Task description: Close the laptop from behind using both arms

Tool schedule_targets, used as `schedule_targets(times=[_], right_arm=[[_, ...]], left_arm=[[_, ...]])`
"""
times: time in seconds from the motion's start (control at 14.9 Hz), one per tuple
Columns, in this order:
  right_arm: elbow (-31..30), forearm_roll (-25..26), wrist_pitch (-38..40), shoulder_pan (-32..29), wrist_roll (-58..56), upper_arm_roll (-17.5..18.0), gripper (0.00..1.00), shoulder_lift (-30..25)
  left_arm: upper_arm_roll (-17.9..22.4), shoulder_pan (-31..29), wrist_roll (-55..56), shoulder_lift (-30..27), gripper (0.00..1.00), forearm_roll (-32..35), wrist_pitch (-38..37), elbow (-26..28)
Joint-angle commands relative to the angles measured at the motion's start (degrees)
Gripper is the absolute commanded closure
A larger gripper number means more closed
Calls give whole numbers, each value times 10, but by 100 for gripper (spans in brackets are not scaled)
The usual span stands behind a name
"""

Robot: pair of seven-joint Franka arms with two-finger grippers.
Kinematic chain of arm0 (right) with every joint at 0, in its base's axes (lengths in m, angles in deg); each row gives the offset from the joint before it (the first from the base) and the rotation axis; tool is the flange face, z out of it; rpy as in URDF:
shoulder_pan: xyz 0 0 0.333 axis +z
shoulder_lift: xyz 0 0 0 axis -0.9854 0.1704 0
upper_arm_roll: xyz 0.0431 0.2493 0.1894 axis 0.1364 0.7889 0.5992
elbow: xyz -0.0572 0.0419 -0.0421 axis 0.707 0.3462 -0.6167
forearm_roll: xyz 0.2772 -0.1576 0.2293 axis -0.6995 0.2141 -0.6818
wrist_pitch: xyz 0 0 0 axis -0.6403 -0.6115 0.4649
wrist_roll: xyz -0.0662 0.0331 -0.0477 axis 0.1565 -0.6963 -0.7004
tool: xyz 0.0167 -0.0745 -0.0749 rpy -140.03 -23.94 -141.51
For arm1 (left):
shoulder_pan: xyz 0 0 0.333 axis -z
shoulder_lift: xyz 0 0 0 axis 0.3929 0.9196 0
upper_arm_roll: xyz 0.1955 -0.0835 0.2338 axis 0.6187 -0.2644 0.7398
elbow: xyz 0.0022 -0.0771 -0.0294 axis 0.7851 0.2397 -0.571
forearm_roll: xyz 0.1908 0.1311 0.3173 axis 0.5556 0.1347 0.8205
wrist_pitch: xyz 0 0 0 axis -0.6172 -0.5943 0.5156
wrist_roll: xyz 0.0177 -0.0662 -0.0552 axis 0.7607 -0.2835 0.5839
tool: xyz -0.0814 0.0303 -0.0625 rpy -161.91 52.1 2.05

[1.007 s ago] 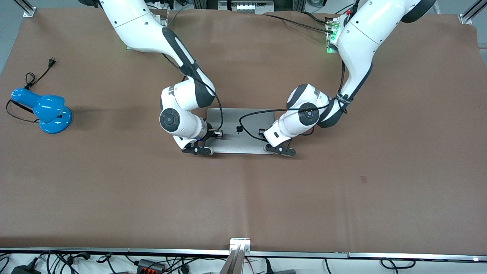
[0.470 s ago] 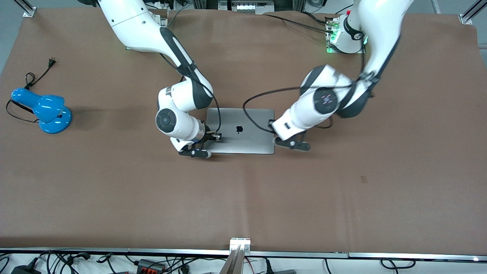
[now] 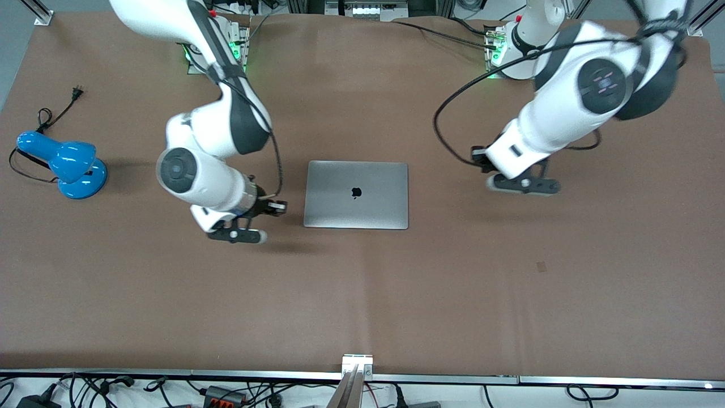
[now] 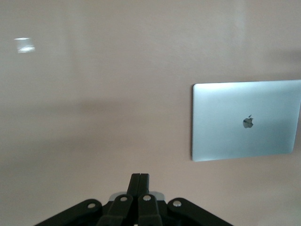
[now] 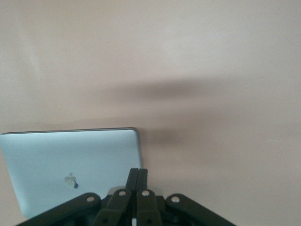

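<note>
The silver-grey laptop lies closed and flat in the middle of the table, lid up with the black apple logo showing. My right gripper is shut and empty, up over the bare mat beside the laptop toward the right arm's end. My left gripper is shut and empty, up over the bare mat toward the left arm's end. The left wrist view shows its fingertips together, the laptop well off to one side. The right wrist view shows its fingertips together by a corner of the laptop.
A blue desk lamp with a black cord and plug stands at the right arm's end of the table. The brown mat covers the table. A metal bracket sits at the edge nearest the camera.
Both grippers have lifted off the laptop lid and swung apart, each toward its own end of the table. The laptop has stayed closed and still.
</note>
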Motion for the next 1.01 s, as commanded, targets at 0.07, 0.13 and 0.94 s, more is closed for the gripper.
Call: schedule_targets(times=[0.07, 0.13, 0.94], right_arm=[[67, 40, 104, -1, -35, -42, 100, -15], [75, 53, 119, -3, -47, -56, 100, -15], [133, 64, 176, -10, -157, -172, 0, -39]], left_arm=[[-2, -41, -16, -2, 100, 7, -147, -122], [-1, -47, -16, -2, 100, 7, -170, -141], [142, 27, -113, -82, 56, 8, -82, -6]])
